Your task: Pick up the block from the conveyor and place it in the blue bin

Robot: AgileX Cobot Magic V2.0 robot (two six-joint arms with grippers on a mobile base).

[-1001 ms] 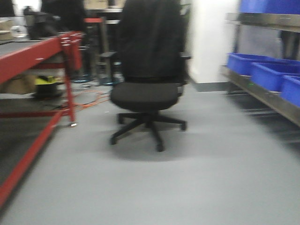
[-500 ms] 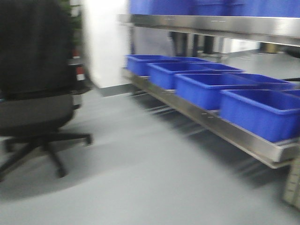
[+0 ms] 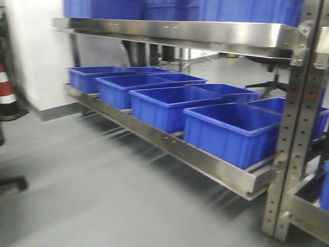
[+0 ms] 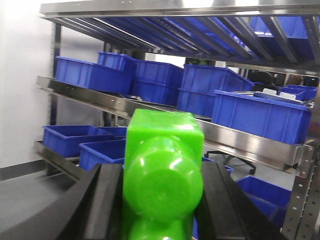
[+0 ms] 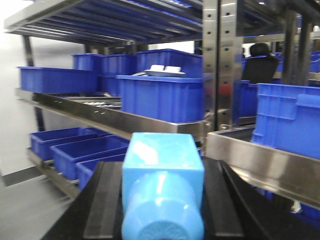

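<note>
Left hand (image 4: 162, 200) pinches a green block (image 4: 162, 160) between its 2 black fingers (image 4: 102, 200), which press on the block's left and right sides. The block's rounded end faces the camera. Beyond it in the left wrist view stands a steel rack (image 4: 250, 142) carrying blue bins (image 4: 85, 75) on its middle shelf and more on the lowest one, with a white wall (image 4: 20, 75) at the left.

In the right wrist view, the right hand (image 5: 162, 200) is clamped the same way on a light blue block (image 5: 162, 165), its black fingers (image 5: 107, 200) against the 2 sides. Behind it, blue bins (image 5: 160, 97) sit on the rack's middle shelf. The nearest is beside a perforated post (image 5: 222, 60) and has white items (image 5: 162, 71) on top. A black office chair (image 5: 260, 62) shows through the rack.

The front view is somewhat blurred. A row of open blue bins (image 3: 226, 131) stands along the front edge of the lowest shelf (image 3: 205, 162), with a second row behind. The perforated post (image 3: 290, 154) rises at the shelf's right end. Grey floor (image 3: 92, 195) lies in front, and a red-and-white cone (image 3: 6, 90) stands at the left edge by the white wall (image 3: 36, 62).
</note>
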